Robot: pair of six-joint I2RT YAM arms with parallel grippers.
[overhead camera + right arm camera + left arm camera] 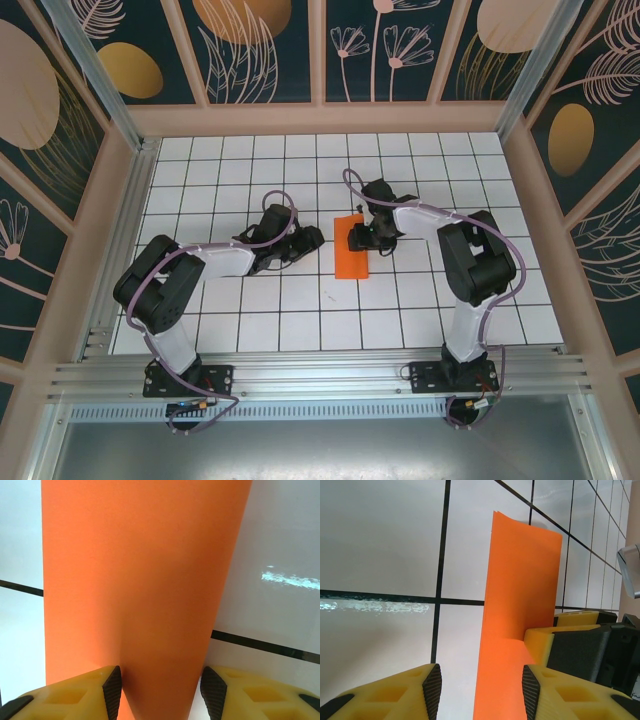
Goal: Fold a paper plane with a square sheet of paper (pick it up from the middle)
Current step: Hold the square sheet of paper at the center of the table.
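- Paper (351, 250) lies as a narrow strip, seemingly halved already.
- Right gripper (161, 687) over it, left gripper (481, 685) beside, jaws apart on both.
- Next: corner folds.

You have no text, label, brand, number or sign to read anywhere in these views.
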